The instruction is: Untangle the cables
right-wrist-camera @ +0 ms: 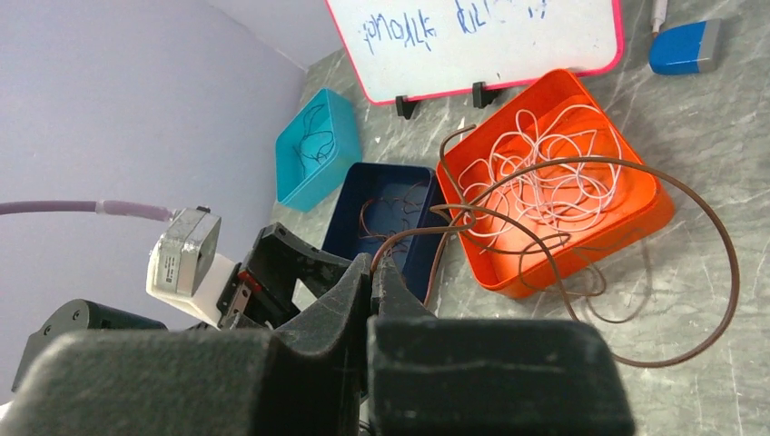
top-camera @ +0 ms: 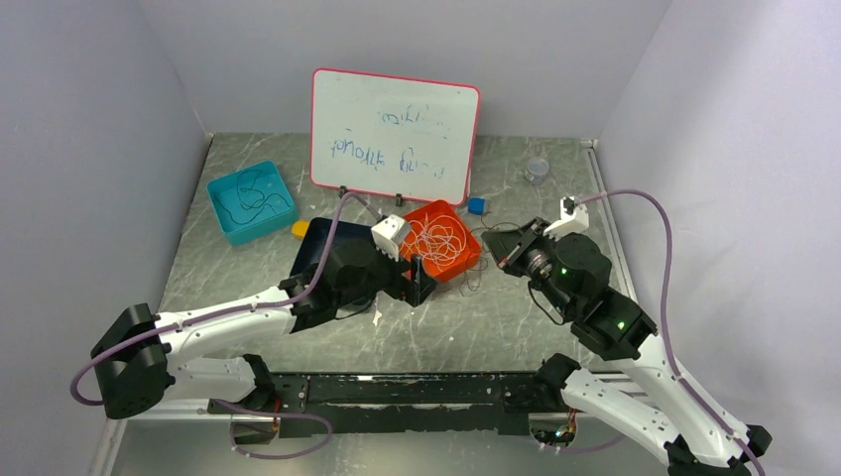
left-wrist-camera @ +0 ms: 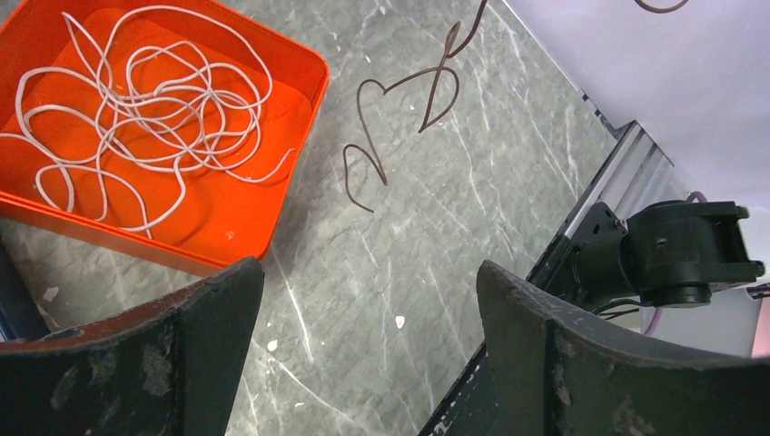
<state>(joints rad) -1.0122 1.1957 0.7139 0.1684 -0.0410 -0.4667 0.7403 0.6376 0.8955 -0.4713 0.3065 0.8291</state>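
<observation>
My right gripper (right-wrist-camera: 374, 265) is shut on a thin dark brown cable (right-wrist-camera: 427, 232) that loops over the orange tray (right-wrist-camera: 590, 254) and the table. In the top view the right gripper (top-camera: 501, 263) sits just right of the orange tray (top-camera: 464, 266). A curly white cable (right-wrist-camera: 545, 173) fills that tray; it also shows in the left wrist view (left-wrist-camera: 136, 118). My left gripper (left-wrist-camera: 368, 272) is open and empty over bare table beside the tray's corner (top-camera: 424, 286). The brown cable (left-wrist-camera: 434, 100) hangs ahead of it. A navy tray (right-wrist-camera: 390, 167) holds brown cable, and a teal tray (right-wrist-camera: 300, 182) holds black cable.
A whiteboard (top-camera: 397, 134) stands behind the trays. A blue eraser (top-camera: 477, 205), a small grey cup (top-camera: 537, 169) and a yellow piece (top-camera: 300, 229) lie on the marbled table. Walls close in on the left, back and right.
</observation>
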